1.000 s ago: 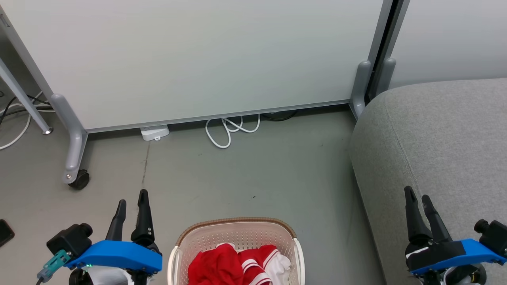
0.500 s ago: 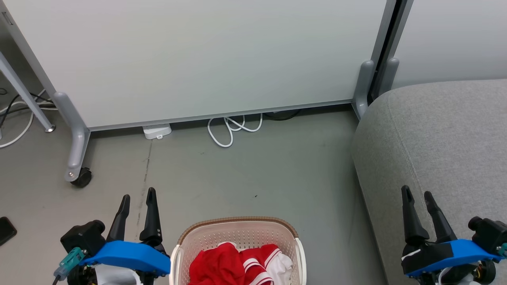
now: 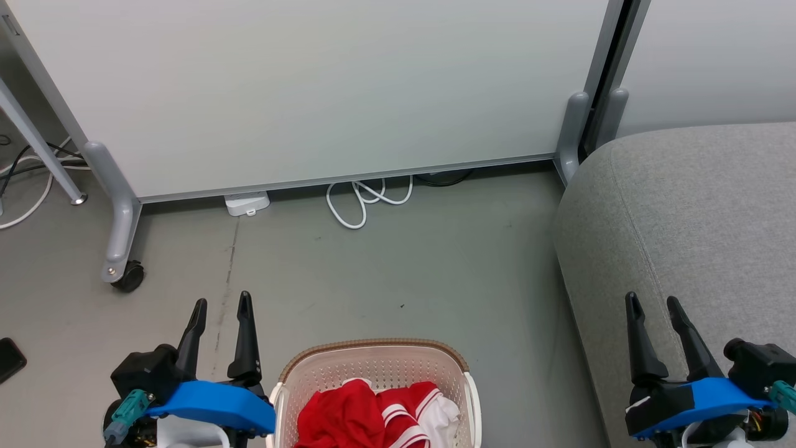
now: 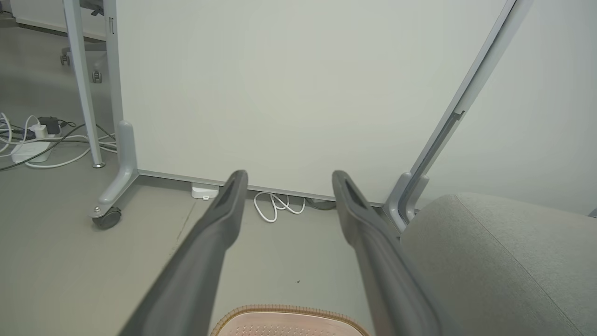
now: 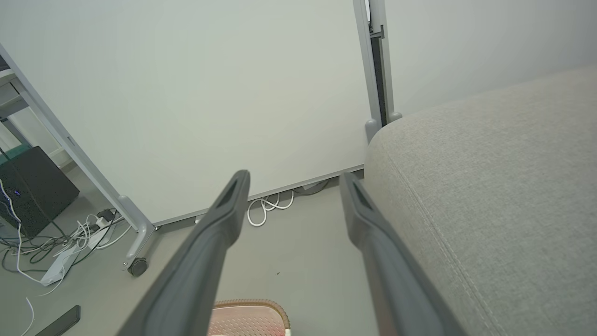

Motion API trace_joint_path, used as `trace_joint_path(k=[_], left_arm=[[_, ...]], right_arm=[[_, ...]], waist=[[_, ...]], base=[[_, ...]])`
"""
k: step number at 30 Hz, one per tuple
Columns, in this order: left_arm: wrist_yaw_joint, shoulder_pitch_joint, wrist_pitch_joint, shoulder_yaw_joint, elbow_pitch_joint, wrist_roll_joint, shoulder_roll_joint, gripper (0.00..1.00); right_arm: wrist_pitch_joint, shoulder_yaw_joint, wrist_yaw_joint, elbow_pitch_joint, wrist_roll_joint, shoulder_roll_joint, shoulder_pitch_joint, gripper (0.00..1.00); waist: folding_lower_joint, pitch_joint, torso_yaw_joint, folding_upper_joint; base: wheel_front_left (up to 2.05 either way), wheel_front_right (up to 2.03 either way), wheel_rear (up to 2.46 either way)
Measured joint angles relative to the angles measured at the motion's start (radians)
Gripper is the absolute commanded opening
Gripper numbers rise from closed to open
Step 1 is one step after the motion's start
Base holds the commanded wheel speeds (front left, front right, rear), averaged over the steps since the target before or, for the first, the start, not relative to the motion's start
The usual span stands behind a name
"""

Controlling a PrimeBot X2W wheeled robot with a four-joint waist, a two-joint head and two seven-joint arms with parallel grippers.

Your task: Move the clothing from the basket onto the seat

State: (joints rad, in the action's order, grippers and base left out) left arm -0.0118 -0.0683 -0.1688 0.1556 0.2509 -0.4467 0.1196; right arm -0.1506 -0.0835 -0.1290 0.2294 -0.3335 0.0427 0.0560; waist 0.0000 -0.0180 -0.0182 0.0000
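Observation:
Red clothing with white stripes and a white panel lies bunched in the cream basket, which stands on the floor at the bottom middle of the head view. Its brown-banded rim also shows as the basket and the basket in the wrist views. The grey seat fills the right side, seen too as the seat and the seat. My left gripper hovers open just left of the basket. Over the seat's front edge my right gripper is open and empty.
A white partition panel on grey feet with a caster stands behind. A coiled white cable and a white power block lie at its base. A dark flat object rests on the floor at far left.
The left gripper has shifted right, closer to the basket, and the right gripper has eased slightly left and down. The head view has drifted a little. Both grippers stay open.

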Motion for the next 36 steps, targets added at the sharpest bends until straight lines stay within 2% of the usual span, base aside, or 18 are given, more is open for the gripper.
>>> trace_joint_path(k=[10, 23, 36], left_arm=[[0.006, 0.000, -0.021, -0.009, 0.006, 0.072, -0.006, 1.00], [-0.023, 0.000, -0.050, -0.013, 0.045, 0.160, -0.018, 1.00], [-0.030, -0.005, -0.072, -0.021, 0.055, 0.253, -0.025, 1.00]], right_arm=[[-0.020, 0.001, 0.000, 0.000, 0.098, 0.001, 0.000, 1.00], [-0.046, 0.000, 0.000, 0.000, 0.212, 0.003, 0.000, 1.00], [-0.071, -0.003, 0.000, -0.001, 0.313, 0.004, 0.000, 1.00]], waist=[[0.0000, -0.001, -0.002, 0.0000], [0.0000, 0.000, -0.008, 0.0000], [0.0000, -0.001, -0.005, 0.0000]], base=[[0.00, 0.00, 0.00], [0.00, 0.00, 0.00], [0.00, 0.00, 0.00]])
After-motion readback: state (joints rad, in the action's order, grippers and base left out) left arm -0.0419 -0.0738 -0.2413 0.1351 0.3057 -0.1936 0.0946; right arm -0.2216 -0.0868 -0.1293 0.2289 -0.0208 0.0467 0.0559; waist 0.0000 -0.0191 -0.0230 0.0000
